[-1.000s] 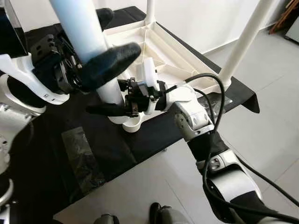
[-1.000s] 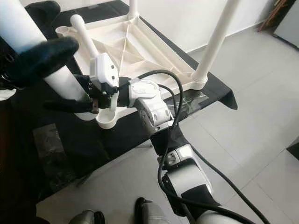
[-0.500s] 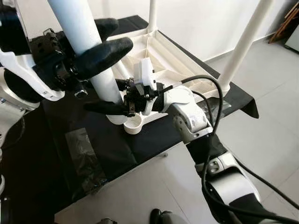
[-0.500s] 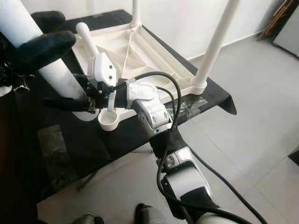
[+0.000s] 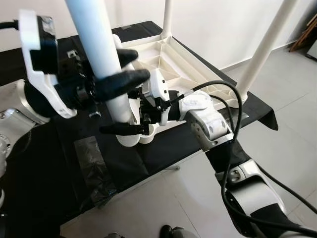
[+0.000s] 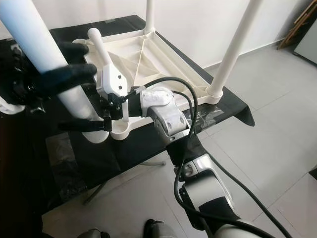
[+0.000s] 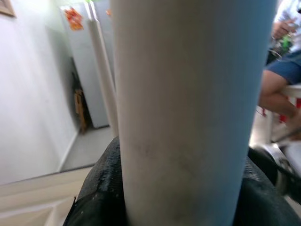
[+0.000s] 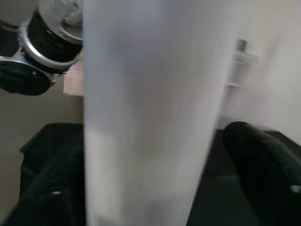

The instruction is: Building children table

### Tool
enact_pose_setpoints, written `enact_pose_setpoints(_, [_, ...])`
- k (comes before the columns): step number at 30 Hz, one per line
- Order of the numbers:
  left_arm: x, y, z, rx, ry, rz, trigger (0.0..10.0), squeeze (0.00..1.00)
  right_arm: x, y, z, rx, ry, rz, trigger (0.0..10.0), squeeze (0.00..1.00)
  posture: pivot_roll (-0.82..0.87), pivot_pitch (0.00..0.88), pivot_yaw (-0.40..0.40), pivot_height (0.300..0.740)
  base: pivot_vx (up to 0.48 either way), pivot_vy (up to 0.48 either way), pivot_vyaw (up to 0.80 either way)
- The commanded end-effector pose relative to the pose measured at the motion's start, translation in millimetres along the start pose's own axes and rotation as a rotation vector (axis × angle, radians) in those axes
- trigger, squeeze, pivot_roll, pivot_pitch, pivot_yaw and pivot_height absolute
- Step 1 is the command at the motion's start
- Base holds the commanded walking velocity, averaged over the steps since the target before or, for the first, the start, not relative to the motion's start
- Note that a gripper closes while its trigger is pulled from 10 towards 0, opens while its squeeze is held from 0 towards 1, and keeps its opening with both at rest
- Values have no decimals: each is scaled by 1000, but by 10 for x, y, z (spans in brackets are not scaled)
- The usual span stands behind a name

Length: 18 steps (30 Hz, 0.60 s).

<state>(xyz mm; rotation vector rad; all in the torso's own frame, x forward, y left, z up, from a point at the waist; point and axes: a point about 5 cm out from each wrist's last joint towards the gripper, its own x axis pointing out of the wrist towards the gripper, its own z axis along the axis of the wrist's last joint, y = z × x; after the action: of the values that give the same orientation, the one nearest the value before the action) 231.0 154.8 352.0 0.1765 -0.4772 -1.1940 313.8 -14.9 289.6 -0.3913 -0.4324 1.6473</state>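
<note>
White plastic table leg (image 5: 106,64) stands upright beside the corner socket (image 5: 130,138) of the upturned tabletop (image 6: 148,54), clamped high by the left end effector (image 5: 116,74) and low by the right end effector (image 5: 130,124), likely steadying it for seating.

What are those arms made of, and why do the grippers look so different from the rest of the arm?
The right arm is shiny silver with black joints, and a thick black cable loops alongside it. Each arm ends in a white wrist block and a gripper of two long, matte black fingers: the left gripper looks padded and rounded, and the right gripper shows a slim black finger.
</note>
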Motion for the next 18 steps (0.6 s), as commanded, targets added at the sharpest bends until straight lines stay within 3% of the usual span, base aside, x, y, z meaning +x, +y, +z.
enact_pose_setpoints(1, [15, -44, -11, 24, 26, -26, 0, 0, 80, 28, 67, -38, 17, 40, 10000, 769, -77, 104, -36, 740, 0, 0, 0])
enact_pose_setpoints(2, [23, -43, -19, 24, 22, -26, 0, 0, 111, 43, 74, -37, 16, 43, 10000, 98, -81, 103, -39, 740, 0, 0, 0])
enact_pose_setpoints(3, [23, -43, -19, 24, 22, -26, 0, 0, 111, 43, 74, -37, 16, 43, 10000, 98, -81, 103, -39, 740, 0, 0, 0])
enact_pose_setpoints(4, [35, -43, -22, 24, 13, -25, 0, 0, 155, 60, 80, -23, 7, 39, 10000, 0, -81, 104, -41, 740, 0, 0, 0])
enact_pose_setpoints(10, [66, -54, -40, 23, -2, -33, 0, 0, 265, 60, 78, 21, -9, -3, 10000, 0, -81, 103, -41, 740, 0, 0, 0])
enact_pose_setpoints(11, [69, -58, -44, 23, -3, -36, 0, 0, 277, 37, 68, 48, -10, -26, 2196, 0, -80, 104, -42, 740, 0, 0, 0])
enact_pose_setpoints(12, [69, -58, -44, 23, -3, -36, 0, 0, 277, 37, 68, 48, -10, -26, 2196, 0, -80, 104, -42, 740, 0, 0, 0])
enact_pose_setpoints(13, [71, -60, -48, 23, -3, -39, 0, 0, 284, 22, 61, 69, -9, -40, 0, 0, -80, 104, -42, 740, 0, 0, 0])
enact_pose_setpoints(18, [54, -65, -57, 27, -1, -45, 0, 0, 285, 25, 54, 102, -30, -47, 0, 0, -80, 101, -44, 740, 0, 0, 0])
